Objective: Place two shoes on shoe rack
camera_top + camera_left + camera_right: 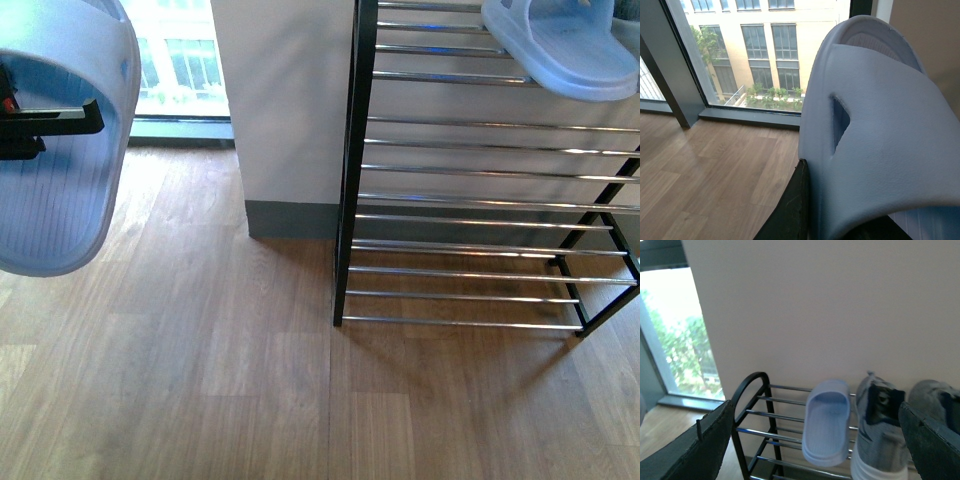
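My left gripper (pixel 40 135) is shut on a pale blue slide (pixel 60 150), held up high at the far left of the front view, well left of the shoe rack (pixel 450 200). In the left wrist view the slide's strap (pixel 880 125) fills the picture beside a black finger (pixel 790 210). A second pale blue slide (pixel 560 50) lies on an upper tier, also seen as slide (pixel 826 420) in the right wrist view next to two grey sneakers (pixel 880 430). My right gripper (pixel 815 407) hangs open in front of the rack's top tier (pixel 747 390), holding nothing.
A white wall pillar (pixel 285 100) with a grey skirting stands just left of the rack. A large window (pixel 180 60) lies behind the held slide. Wooden floor (pixel 250 380) spreads in front of the rack. The lower tiers (pixel 470 270) hold no shoes.
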`<state>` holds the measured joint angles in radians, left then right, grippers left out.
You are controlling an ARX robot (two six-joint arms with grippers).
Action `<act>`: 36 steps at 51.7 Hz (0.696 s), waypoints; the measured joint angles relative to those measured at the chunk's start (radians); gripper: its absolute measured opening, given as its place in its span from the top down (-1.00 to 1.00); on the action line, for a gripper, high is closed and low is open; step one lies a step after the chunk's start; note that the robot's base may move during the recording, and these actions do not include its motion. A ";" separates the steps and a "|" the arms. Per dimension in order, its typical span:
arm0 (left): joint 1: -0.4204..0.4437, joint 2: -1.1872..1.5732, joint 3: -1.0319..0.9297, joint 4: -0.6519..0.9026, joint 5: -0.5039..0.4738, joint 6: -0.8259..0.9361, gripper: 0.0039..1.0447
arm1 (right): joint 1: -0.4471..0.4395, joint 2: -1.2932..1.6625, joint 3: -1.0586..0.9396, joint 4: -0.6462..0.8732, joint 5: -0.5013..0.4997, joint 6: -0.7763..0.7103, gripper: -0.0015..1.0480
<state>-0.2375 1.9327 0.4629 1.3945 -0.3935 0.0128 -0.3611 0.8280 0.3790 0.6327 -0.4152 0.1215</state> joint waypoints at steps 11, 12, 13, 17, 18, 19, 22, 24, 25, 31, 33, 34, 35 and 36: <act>0.000 0.000 0.000 0.000 0.000 0.000 0.89 | -0.074 -0.072 -0.109 0.024 0.003 0.067 -0.82; 0.000 0.000 0.000 0.000 0.000 0.000 0.89 | -0.074 -0.073 -0.109 0.024 0.003 0.068 -0.82; 0.000 0.000 0.000 0.000 0.000 0.000 0.89 | -0.074 -0.080 -0.105 0.005 -0.002 0.057 -0.80; 0.000 0.000 0.000 0.000 -0.001 0.000 0.89 | -0.041 -0.149 -0.091 -0.204 0.035 -0.032 -0.51; 0.000 0.000 0.000 0.000 -0.001 -0.001 0.89 | -0.029 -0.164 -0.098 -0.230 0.045 -0.045 -0.44; 0.000 0.000 0.000 0.000 0.000 0.000 0.89 | -0.023 -0.172 -0.102 -0.240 0.051 -0.051 -0.41; 0.000 0.000 0.000 0.000 0.000 -0.001 0.89 | 0.014 -0.208 -0.133 -0.262 0.084 -0.077 -0.21; 0.000 0.000 0.000 0.000 0.000 -0.001 0.89 | 0.045 -0.233 -0.158 -0.268 0.112 -0.091 -0.04; 0.000 0.000 0.000 0.000 0.000 -0.001 0.89 | 0.056 -0.244 -0.167 -0.270 0.123 -0.094 0.03; 0.000 0.000 0.000 0.000 0.000 -0.002 0.89 | 0.117 -0.308 -0.214 -0.283 0.184 -0.107 0.43; 0.000 0.000 0.000 0.000 0.000 -0.002 0.89 | 0.135 -0.327 -0.227 -0.288 0.198 -0.111 0.57; 0.000 0.000 0.000 0.000 0.000 -0.002 0.89 | 0.140 -0.331 -0.230 -0.290 0.205 -0.111 0.60; 0.000 0.000 0.000 0.000 0.000 -0.003 0.89 | 0.152 -0.344 -0.239 -0.294 0.217 -0.112 0.70; 0.000 0.000 0.000 0.000 0.000 -0.003 0.89 | 0.160 -0.353 -0.245 -0.297 0.224 -0.112 0.77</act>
<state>-0.2375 1.9327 0.4629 1.3945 -0.3935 0.0101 -0.2008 0.4751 0.1345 0.3355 -0.1909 0.0093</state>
